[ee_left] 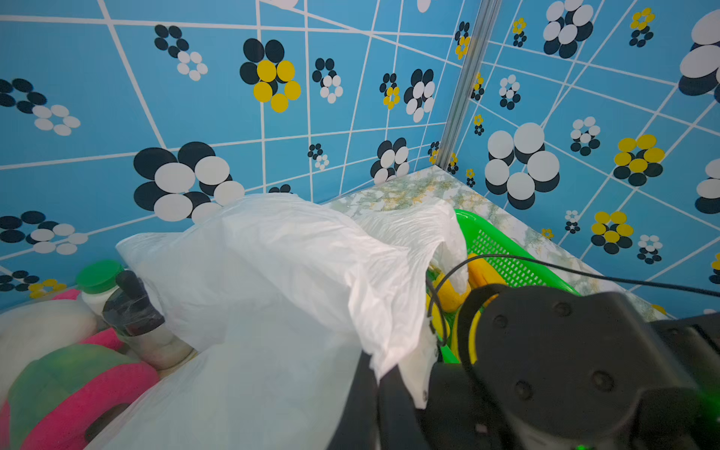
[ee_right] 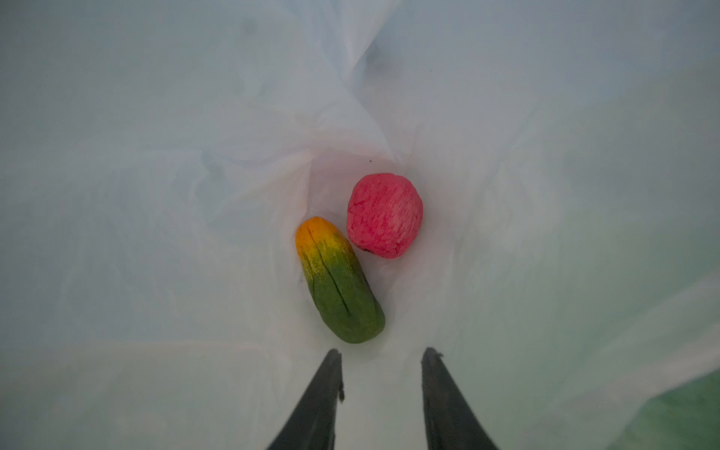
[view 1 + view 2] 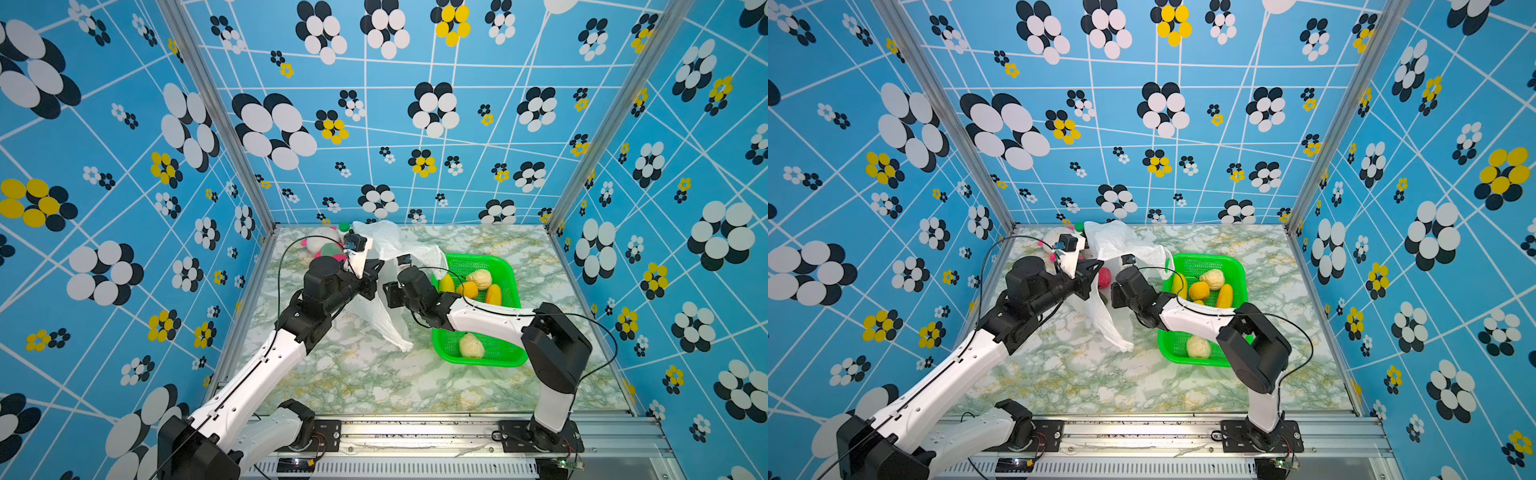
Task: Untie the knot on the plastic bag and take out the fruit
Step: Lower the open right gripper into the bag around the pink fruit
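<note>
- The thin, crinkly, translucent white plastic bag point(image 3: 386, 245) lies at the far middle of the green-veined marble-pattern desk point(image 3: 374, 382), between the two arms. One end of it is draped over the rim of the bright green mesh plastic basket point(image 3: 478, 256).
- The left hand point(image 1: 373, 389) is clenched on a fold of the bag's edge and holds it off the desk.
- The right hand point(image 2: 382, 352) is inside the bag. It is released, its two dark fingers point(image 2: 323, 397) apart with nothing between them.
- Just ahead of those fingers two pieces of the fruit rest on the bag's bottom: a round pink-red piece point(image 2: 385, 215) and an elongated green piece with an orange tip point(image 2: 339, 280), just beside each other.
- In the basket's far half lie two yellow elongated pieces point(image 3: 446, 283), an orange piece point(image 3: 468, 289) and a pale cream bumpy piece point(image 3: 480, 278). A second cream piece point(image 3: 471, 345) lies alone at the near end.
- A pink, green and white plush toy point(image 3: 326, 249) sits in the far left corner.
</note>
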`<action>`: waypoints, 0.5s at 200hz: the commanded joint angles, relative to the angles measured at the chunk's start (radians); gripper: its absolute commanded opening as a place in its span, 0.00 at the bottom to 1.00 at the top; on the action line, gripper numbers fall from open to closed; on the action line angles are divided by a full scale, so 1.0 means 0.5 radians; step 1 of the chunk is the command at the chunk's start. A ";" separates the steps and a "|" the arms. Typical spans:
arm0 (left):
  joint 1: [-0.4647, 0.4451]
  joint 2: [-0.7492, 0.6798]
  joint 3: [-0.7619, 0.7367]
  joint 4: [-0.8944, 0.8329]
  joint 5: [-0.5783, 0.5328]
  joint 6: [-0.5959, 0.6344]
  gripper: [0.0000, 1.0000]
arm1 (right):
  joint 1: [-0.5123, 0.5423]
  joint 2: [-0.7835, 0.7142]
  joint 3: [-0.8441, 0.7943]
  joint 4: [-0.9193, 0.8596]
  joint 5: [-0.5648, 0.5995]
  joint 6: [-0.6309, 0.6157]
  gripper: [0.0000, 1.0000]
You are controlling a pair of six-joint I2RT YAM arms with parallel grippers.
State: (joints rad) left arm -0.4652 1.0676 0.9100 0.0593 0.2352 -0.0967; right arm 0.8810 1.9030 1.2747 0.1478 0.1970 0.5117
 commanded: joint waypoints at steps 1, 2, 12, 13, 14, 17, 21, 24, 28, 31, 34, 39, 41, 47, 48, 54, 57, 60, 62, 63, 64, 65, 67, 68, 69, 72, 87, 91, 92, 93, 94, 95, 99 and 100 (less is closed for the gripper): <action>-0.005 0.026 0.025 0.033 0.011 0.026 0.00 | 0.032 0.126 0.178 -0.087 0.048 0.002 0.43; -0.005 0.025 0.024 0.033 0.013 0.027 0.00 | 0.032 0.134 0.187 -0.090 0.054 0.003 0.43; -0.005 0.034 0.036 0.032 0.012 0.035 0.00 | 0.031 0.214 0.278 -0.135 0.118 0.011 0.52; -0.005 0.036 0.038 0.033 0.013 0.034 0.00 | 0.030 0.223 0.291 -0.143 0.123 0.011 0.53; -0.004 0.035 0.037 0.034 0.014 0.036 0.00 | 0.030 0.230 0.302 -0.150 0.128 0.012 0.53; -0.005 0.035 0.037 0.038 0.017 0.037 0.00 | 0.029 0.255 0.341 -0.170 0.143 0.013 0.54; -0.005 0.035 0.036 0.043 0.023 0.037 0.00 | 0.027 0.290 0.384 -0.199 0.162 0.011 0.55; -0.005 0.033 0.033 0.048 0.027 0.037 0.00 | 0.023 0.318 0.418 -0.215 0.177 0.013 0.57; -0.004 0.032 0.029 0.053 0.032 0.038 0.00 | 0.022 0.357 0.465 -0.236 0.193 0.018 0.59; -0.005 0.029 0.027 0.057 0.035 0.040 0.00 | 0.018 0.383 0.496 -0.250 0.200 0.023 0.60; -0.005 0.031 0.024 0.061 0.038 0.040 0.00 | 0.014 0.412 0.530 -0.263 0.205 0.030 0.62; -0.004 0.028 0.024 0.064 0.039 0.043 0.00 | 0.006 0.456 0.582 -0.285 0.197 0.044 0.64; -0.004 0.030 0.023 0.064 0.040 0.043 0.00 | 0.003 0.477 0.607 -0.295 0.193 0.052 0.64; -0.004 0.033 0.028 0.062 0.039 0.043 0.00 | -0.008 0.526 0.689 -0.326 0.186 0.078 0.68; -0.005 0.033 0.028 0.060 0.039 0.042 0.00 | -0.014 0.531 0.718 -0.336 0.182 0.087 0.69; -0.005 0.034 0.035 0.054 0.043 0.043 0.00 | -0.020 0.606 0.767 -0.356 0.176 0.105 0.72; -0.005 0.037 0.039 0.050 0.044 0.043 0.00 | -0.025 0.631 0.790 -0.366 0.172 0.114 0.73; -0.005 0.037 0.043 0.050 0.047 0.043 0.00 | -0.030 0.653 0.812 -0.373 0.163 0.121 0.75; -0.005 0.039 0.043 0.049 0.049 0.043 0.00 | -0.034 0.667 0.825 -0.375 0.160 0.126 0.76; -0.005 0.039 0.044 0.048 0.050 0.043 0.00 | -0.034 0.673 0.834 -0.377 0.161 0.128 0.77; -0.005 0.038 0.045 0.049 0.051 0.043 0.00 | -0.034 0.679 0.842 -0.378 0.158 0.127 0.77; -0.005 0.039 0.045 0.050 0.051 0.043 0.00 | -0.038 0.686 0.849 -0.380 0.155 0.129 0.78; -0.006 0.042 0.045 0.050 0.054 0.043 0.00 | -0.040 0.699 0.860 -0.381 0.153 0.132 0.79; -0.006 0.041 0.045 0.052 0.056 0.042 0.00 | -0.039 0.704 0.866 -0.383 0.151 0.133 0.80; -0.006 0.041 0.045 0.052 0.057 0.041 0.00 | -0.040 0.710 0.875 -0.384 0.148 0.133 0.80; -0.005 0.041 0.044 0.054 0.057 0.040 0.00 | -0.042 0.729 0.896 -0.385 0.142 0.133 0.82; -0.008 0.043 0.034 0.077 0.075 0.037 0.00 | -0.044 0.831 1.033 -0.444 0.116 0.134 0.92; -0.008 0.045 0.029 0.078 0.076 0.037 0.00 | -0.041 0.857 1.074 -0.464 0.108 0.131 0.94; -0.008 0.044 0.029 0.078 0.076 0.037 0.00 | -0.041 0.863 1.086 -0.467 0.104 0.129 0.95; -0.008 0.045 0.030 0.078 0.077 0.037 0.00 | -0.042 0.869 1.095 -0.472 0.102 0.128 0.95; -0.007 0.046 0.030 0.078 0.078 0.037 0.00 | -0.042 0.876 1.103 -0.477 0.099 0.128 0.96; -0.008 0.047 0.030 0.076 0.078 0.037 0.00 | -0.041 0.880 1.113 -0.482 0.098 0.127 0.96; -0.008 0.051 0.028 0.078 0.079 0.036 0.00 | -0.041 0.910 1.150 -0.498 0.088 0.127 0.98; -0.008 0.050 0.029 0.078 0.080 0.037 0.00 | -0.041 0.916 1.160 -0.501 0.088 0.127 0.99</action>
State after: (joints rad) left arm -0.4652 1.0840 0.9104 0.0601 0.2478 -0.0864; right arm 0.8616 2.2917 1.7588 -0.0147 0.2523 0.5610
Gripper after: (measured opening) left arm 0.042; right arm 0.941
